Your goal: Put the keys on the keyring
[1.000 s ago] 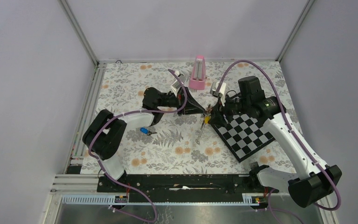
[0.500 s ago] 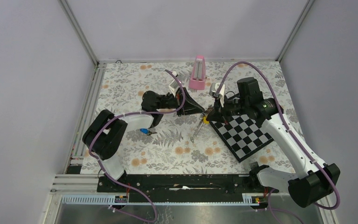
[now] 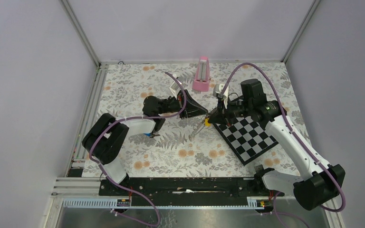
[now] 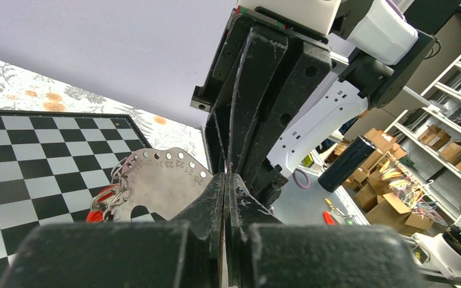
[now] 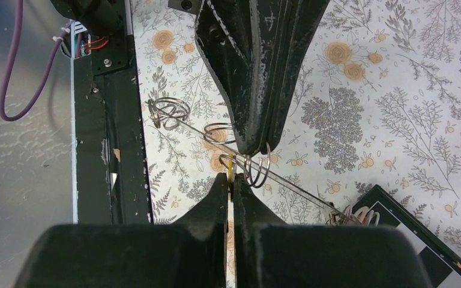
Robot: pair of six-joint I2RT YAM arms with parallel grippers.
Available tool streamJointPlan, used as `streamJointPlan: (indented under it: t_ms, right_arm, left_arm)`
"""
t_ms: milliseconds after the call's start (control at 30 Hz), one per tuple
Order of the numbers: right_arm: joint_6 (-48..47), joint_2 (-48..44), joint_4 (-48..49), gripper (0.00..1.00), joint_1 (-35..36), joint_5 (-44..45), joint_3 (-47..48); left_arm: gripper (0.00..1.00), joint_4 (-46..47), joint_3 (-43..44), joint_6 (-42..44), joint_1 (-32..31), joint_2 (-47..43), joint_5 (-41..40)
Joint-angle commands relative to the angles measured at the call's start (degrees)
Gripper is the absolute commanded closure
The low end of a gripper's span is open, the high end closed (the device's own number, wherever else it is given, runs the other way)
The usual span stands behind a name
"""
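Pinching thin silver wire keyring point(image 5: 255, 180) in closed left gripper point(image 5: 253, 150), clamping yellow-headed metal key point(image 3: 207, 121) in closed right gripper point(image 5: 230, 179)

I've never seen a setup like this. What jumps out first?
Two black robot hands meet tip to tip mid-table: the left hand pinches the wire keyring, and the right hand, shut, grips a yellow key. Next comes the black-and-white checkerboard lying on the right of the flowered table, with a pink block upright at the far edge.
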Motion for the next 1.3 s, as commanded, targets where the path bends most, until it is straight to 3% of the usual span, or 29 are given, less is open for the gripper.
streamJointPlan:
  t_ms: [0,333,600,800,1267]
  right_arm:
    - [1.3,0.5,2.5,1.0,0.3,-2.6,-1.4]
    - [4.1,1.5,4.8,1.0,0.3,-3.6,-1.4]
    - [3.8,-1.8,2.8,0.75,-1.0,-1.1,0.4]
    - [3.8,-5.2,1.4,0.65,-3.5,-0.2,1.1]
    - [5.9,-2.8,2.6,0.62,-4.3,-4.7,1.8]
  left_arm:
    - [1.0,7.5,-0.1,-2.9,-0.3,-2.6,-3.9]
    - [1.0,8.1,-0.6,-3.4,-1.4,-2.6,-4.4]
    - [1.0,7.0,-0.9,-0.1,-1.3,-2.4,-3.0]
    - [1.0,6.4,-1.2,1.8,-1.3,-2.4,-1.7]
    - [1.0,7.0,-0.7,2.2,-1.3,-2.0,0.1]
